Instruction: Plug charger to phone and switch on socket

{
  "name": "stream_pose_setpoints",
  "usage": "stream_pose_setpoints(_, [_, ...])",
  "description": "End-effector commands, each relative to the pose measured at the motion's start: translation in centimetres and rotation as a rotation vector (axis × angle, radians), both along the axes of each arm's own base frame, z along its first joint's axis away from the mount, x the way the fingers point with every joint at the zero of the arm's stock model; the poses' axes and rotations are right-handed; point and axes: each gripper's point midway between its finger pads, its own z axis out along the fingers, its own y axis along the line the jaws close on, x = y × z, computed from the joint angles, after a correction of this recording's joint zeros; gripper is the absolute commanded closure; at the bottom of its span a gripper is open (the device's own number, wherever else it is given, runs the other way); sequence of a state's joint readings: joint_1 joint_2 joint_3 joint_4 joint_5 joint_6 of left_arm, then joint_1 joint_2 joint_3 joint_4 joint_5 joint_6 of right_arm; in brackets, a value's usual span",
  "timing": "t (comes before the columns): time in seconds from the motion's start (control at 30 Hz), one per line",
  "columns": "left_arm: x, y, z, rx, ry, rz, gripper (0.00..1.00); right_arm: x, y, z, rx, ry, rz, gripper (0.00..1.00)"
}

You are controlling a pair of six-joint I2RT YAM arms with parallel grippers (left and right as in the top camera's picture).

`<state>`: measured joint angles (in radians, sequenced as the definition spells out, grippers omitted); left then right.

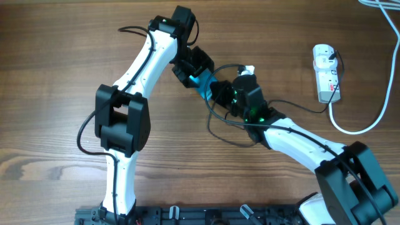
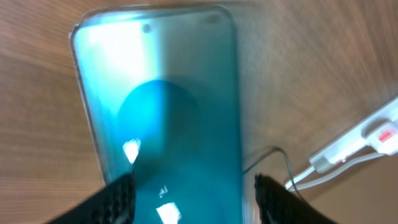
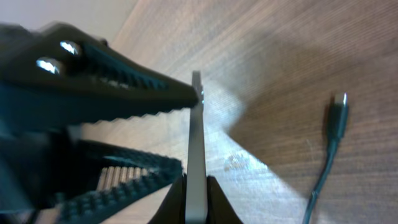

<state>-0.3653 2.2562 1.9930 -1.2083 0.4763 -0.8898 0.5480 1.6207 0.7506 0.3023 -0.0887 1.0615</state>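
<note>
**A:** Why are both arms on the phone (image 2: 161, 112)?

**B:** I think they want to keep it steady. The left gripper (image 2: 194, 180) is spread wide and holds the phone by its two long sides, with the blue screen facing its camera. The right gripper (image 3: 197, 186) is pressed together, pinching the phone's thin edge.

**A:** Where is the charger (image 3: 337, 115)?

**B:** It lies on the surface (image 3: 298, 50), off to the side of the phone. Nothing holds it, and its little plug tip is not in the phone.

**A:** And the socket (image 1: 326, 74)?

**B:** Over on the right, well apart from both grippers. I cannot tell if it is on. I guess one gripper must let go to fetch the plug.
</note>
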Motion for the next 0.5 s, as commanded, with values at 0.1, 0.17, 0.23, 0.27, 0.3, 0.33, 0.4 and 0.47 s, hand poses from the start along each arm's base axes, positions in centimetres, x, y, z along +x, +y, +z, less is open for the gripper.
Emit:
stream_pose_setpoints(0.1, [-0.1, 0.6, 1.4, -0.022, -0.013, -0.027, 0.0, 0.9, 0.0, 0.6, -0.003, -0.034, -0.014, 0.95])
stream_pose_setpoints(0.17, [0.0, 1.4, 2.4, -0.027, -0.036, -0.036, 0.0, 1.2, 0.0, 1.1, 0.006, -0.05, -0.017, 0.95])
stream_pose_setpoints(0.23, [0.1, 2.5, 3.5, -0.031, -0.061, -0.049, 0.0, 1.4, -0.3, 1.5, 0.013, -0.057, -0.024, 0.96])
stream_pose_setpoints(0.27, [0.1, 3.0, 4.1, -0.033, -0.075, -0.051, 0.0, 1.5, -0.6, 1.8, 0.018, -0.061, -0.026, 0.96])
stream_pose_setpoints(0.3, [0.2, 3.6, 4.8, -0.035, -0.09, -0.054, 0.0, 1.6, -1.0, 2.2, 0.026, -0.061, -0.03, 0.95])
stream_pose_setpoints(0.33, [0.2, 4.3, 5.4, -0.038, -0.111, -0.065, 0.0, 1.8, -1.3, 2.6, 0.04, -0.064, -0.028, 0.96])
stream_pose_setpoints(0.4, [0.3, 5.2, 6.7, -0.043, -0.157, -0.087, 0.0, 2.0, -2.0, 3.7, 0.077, -0.071, -0.014, 0.96])
stream_pose_setpoints(0.47, [0.5, 5.8, 7.8, -0.037, -0.2, -0.092, 0.0, 2.2, -2.6, 4.6, 0.109, -0.076, 0.0, 0.96])
